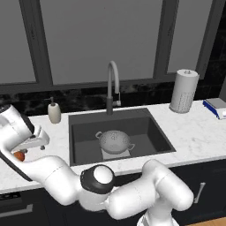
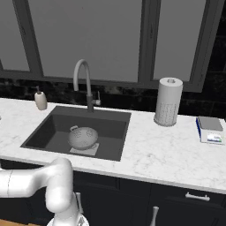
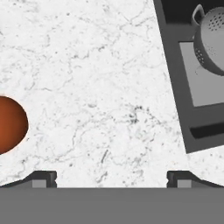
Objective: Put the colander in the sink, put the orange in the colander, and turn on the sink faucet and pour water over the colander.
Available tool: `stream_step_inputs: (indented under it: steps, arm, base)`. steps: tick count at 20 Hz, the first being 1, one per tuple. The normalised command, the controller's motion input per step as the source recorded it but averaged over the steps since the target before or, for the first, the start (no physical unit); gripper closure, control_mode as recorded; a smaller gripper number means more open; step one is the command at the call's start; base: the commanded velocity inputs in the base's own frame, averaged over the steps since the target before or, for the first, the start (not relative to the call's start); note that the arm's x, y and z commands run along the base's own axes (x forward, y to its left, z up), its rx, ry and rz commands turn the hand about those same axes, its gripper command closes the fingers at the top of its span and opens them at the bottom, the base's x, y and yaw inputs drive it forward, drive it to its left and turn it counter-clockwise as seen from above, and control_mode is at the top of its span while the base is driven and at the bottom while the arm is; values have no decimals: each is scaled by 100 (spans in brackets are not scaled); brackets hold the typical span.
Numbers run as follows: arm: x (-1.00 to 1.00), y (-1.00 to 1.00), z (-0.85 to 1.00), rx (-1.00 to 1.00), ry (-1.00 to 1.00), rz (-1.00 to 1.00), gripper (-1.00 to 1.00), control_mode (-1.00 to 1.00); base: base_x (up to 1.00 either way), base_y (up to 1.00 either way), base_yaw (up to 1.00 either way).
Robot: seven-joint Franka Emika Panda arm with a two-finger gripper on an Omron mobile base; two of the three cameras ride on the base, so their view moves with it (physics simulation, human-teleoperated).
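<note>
Orange [image 3: 11,124] sat on the marble bench, left of the sink [image 1: 79,132]; colander [image 1: 115,141] already in. Fingers [image 3: 43,178] wide, empty. Likely firm, smooth, prone to rolling: pinch across its middle.

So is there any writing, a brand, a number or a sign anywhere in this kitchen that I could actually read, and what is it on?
No text can be read anywhere in these pictures.
Small blue and white scale on the counter, right of the paper towel roll: its front strip has coloured marks, too small and blurred to read.
Soap dispenser, sink faucet, colander, orange: no label or marking visible.
</note>
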Motion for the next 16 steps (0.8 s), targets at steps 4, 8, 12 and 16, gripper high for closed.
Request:
stream_step_inputs:
  steps: [4, 8, 12, 16]
  arm:
    - [-15, -4, 16, 21, -3, 11, -100, -100]
    - [-1, 0, 12, 17, 0, 16, -100, -100]
    - [1, 5, 0, 13, 0, 20, -100, -100]
    - [10, 24, 1, 4, 2, 17, -100, -100]
  base:
    - [0, 0, 0]
    - [0, 0, 0]
    - [0, 0, 0]
    - [0, 0, 0]
